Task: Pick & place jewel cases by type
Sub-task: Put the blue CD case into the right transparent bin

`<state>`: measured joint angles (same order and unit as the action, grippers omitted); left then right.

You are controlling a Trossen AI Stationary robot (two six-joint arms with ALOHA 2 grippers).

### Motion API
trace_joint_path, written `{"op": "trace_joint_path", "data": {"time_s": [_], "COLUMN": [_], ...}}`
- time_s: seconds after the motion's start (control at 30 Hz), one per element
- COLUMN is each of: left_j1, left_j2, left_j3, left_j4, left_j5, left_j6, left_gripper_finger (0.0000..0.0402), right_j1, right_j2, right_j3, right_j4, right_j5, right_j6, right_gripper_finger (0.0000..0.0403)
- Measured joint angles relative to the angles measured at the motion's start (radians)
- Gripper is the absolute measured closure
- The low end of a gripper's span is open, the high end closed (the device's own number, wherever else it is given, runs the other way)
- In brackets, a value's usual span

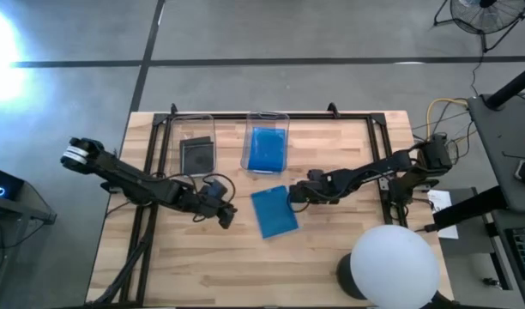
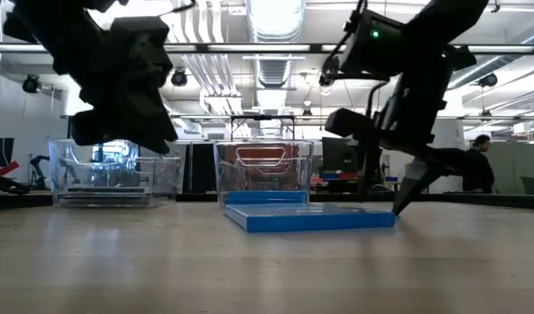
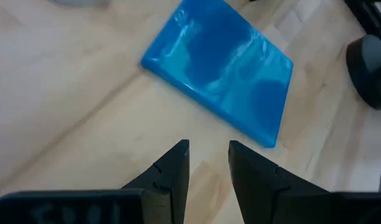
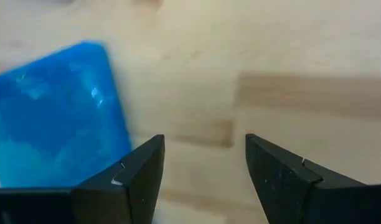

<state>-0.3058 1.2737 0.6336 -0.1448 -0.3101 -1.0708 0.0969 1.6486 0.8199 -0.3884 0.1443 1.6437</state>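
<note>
One bright blue jewel case lies flat on the table's middle, also seen in the low view. My left gripper hovers open to its left, and the case shows ahead of the fingers. My right gripper is open at the case's far right corner, fingers pointing down. In the right wrist view the case lies beside one finger. Another blue case lies in the right clear bin. A dark case lies in the left clear bin. My right gripper has one finger right at the edge of the loose blue case, near its far right corner, coming from above. Whether it touches the case I cannot tell. The case lies flat on the table.
Two clear bins stand side by side at the table's far edge, inside a black frame. A white globe on a dark base stands at the near right corner. Bare wood shows at the near left.
</note>
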Motion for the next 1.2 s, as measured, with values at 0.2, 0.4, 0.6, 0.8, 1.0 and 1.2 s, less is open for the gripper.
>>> {"op": "trace_joint_path", "data": {"time_s": [0.2, 0.4, 0.6, 0.8, 1.0, 1.2], "left_j1": [0.005, 0.005, 0.005, 0.005, 0.007, 0.02], "left_j2": [0.095, 0.188, 0.275, 0.36, 0.41, 0.419], "left_j3": [0.0, 0.0, 0.0, 0.004, 0.015, 0.015], "left_j4": [0.077, 0.177, 0.265, 0.357, 0.392, 0.386], "left_j5": [0.077, 0.136, 0.216, 0.267, 0.28, 0.293], "left_j6": [0.0, 0.03, 0.031, 0.026, 0.027, 0.052], "left_gripper_finger": [0.0307, 0.0307, 0.0307, 0.0307, 0.0307, 0.0307], "right_j1": [0.044, 0.073, 0.074, 0.075, 0.077, 0.077], "right_j2": [0.044, 0.126, 0.134, 0.149, 0.159, 0.169], "right_j3": [0.039, 0.043, 0.05, 0.036, 0.034, 0.032], "right_j4": [0.125, 0.23, 0.227, 0.311, 0.462, 0.53], "right_j5": [-0.046, -0.033, -0.022, -0.04, -0.072, -0.085], "right_j6": [-0.033, -0.014, -0.064, -0.082, -0.151, -0.157], "right_gripper_finger": [0.0188, 0.0188, 0.0188, 0.0188, 0.0188, 0.0188]}}
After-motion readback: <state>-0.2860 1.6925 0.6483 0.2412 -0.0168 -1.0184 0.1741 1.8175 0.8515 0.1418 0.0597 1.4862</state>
